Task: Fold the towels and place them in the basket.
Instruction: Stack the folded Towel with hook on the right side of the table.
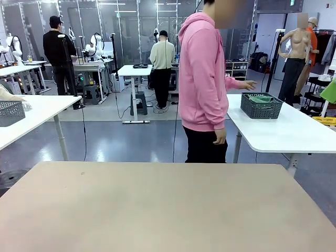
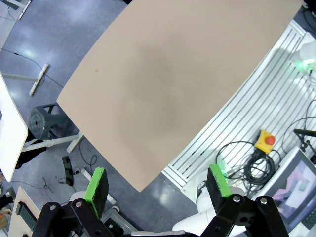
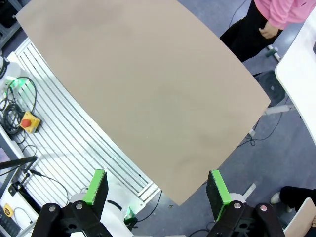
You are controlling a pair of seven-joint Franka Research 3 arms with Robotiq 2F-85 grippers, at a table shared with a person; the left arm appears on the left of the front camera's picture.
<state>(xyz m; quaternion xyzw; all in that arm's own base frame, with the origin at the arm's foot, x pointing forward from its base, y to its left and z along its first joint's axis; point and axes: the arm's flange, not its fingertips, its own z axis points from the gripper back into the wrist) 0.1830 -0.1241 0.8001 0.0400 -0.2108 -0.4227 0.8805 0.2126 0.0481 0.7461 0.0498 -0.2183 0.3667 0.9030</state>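
Note:
The dark wire-mesh basket (image 1: 261,105) stands on a white side table (image 1: 294,131) at the right, beyond my own table, with green towels (image 1: 261,98) lying inside it. A person in a pink hoodie (image 1: 203,79) stands at the far side and stretches a hand (image 1: 247,84) toward that basket. My left gripper (image 2: 157,186) hangs open high over the near left corner of the bare tan table (image 2: 163,84). In the right wrist view my right gripper (image 3: 157,187) is open too, high above the tan table (image 3: 148,94), nothing between its green pads.
A paler grey mesh basket (image 1: 10,113) sits on a white table at the left. Behind the person are other tables, people and robot arms. Cables and a yellow emergency-stop box (image 2: 265,141) lie on the ribbed base by my table.

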